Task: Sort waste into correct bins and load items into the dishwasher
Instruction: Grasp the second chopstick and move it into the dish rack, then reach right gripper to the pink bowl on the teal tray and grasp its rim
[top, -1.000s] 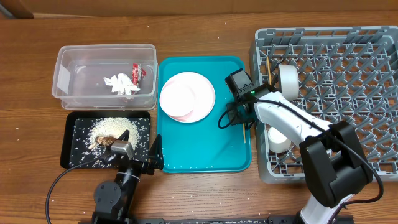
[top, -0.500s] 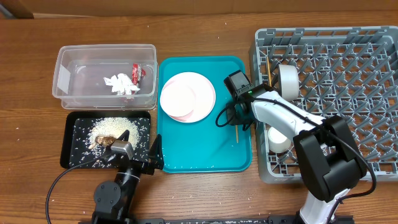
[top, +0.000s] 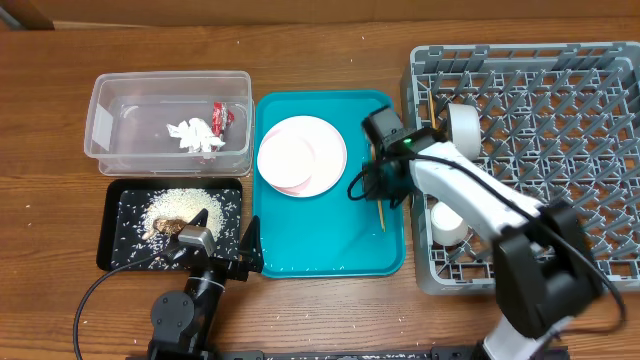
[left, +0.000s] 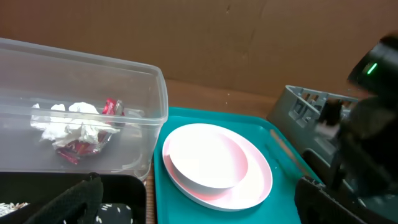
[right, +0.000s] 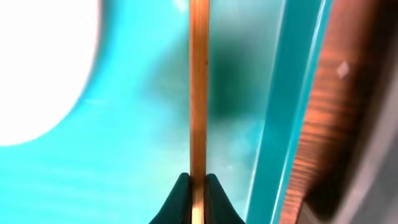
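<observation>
- Overhead tally?
- Two plates stacked on teal tray; one cup, one bowl in rack. Right gripper pinches one chopstick near the tray's right wall. Left gripper spread, empty.

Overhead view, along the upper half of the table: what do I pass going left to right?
clear tub → stacked plates → right gripper, shut on a chopstick → dish rack
</observation>
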